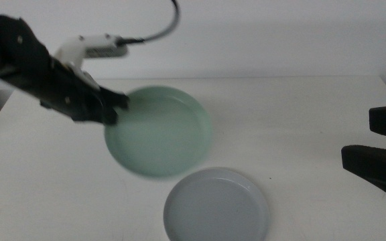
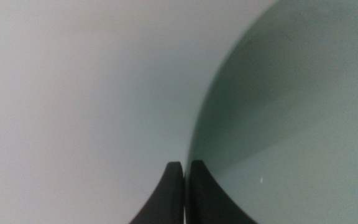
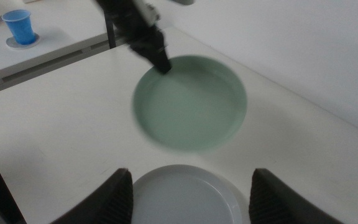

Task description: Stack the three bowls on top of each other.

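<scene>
My left gripper [image 1: 116,106] is shut on the left rim of the mint green bowl [image 1: 159,130] and holds it tilted above the table, blurred by motion. In the left wrist view the jaws [image 2: 185,167] pinch the green rim [image 2: 291,112]. The grey bowl [image 1: 216,206] lies flat on the table just in front of and to the right of the green one. My right gripper [image 1: 380,144] is open and empty at the right edge; its wrist view [image 3: 191,186] shows the grey bowl [image 3: 185,199], the green bowl [image 3: 191,102] and the left gripper [image 3: 163,64]. The white bowl is out of view.
The white table [image 1: 300,114] ends at a pale wall behind. A blue cup [image 3: 18,26] stands on a separate table off to the left side, away from the work area.
</scene>
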Robot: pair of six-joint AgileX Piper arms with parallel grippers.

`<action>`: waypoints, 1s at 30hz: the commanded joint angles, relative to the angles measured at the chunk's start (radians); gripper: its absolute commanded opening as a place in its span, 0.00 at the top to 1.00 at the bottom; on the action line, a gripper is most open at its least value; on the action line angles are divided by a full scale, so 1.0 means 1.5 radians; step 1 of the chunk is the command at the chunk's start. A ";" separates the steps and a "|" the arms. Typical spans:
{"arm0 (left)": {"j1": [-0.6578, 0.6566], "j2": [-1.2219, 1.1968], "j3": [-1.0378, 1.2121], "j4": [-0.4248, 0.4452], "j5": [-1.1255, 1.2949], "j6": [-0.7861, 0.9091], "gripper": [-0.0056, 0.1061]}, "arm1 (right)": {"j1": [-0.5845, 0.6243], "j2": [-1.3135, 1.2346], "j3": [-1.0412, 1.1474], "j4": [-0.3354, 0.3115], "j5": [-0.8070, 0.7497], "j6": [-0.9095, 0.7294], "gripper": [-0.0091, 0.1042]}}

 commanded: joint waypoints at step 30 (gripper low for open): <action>-0.250 -0.057 0.261 -0.093 -0.318 -0.036 0.59 | -0.005 0.000 -0.016 0.011 -0.040 -0.003 0.50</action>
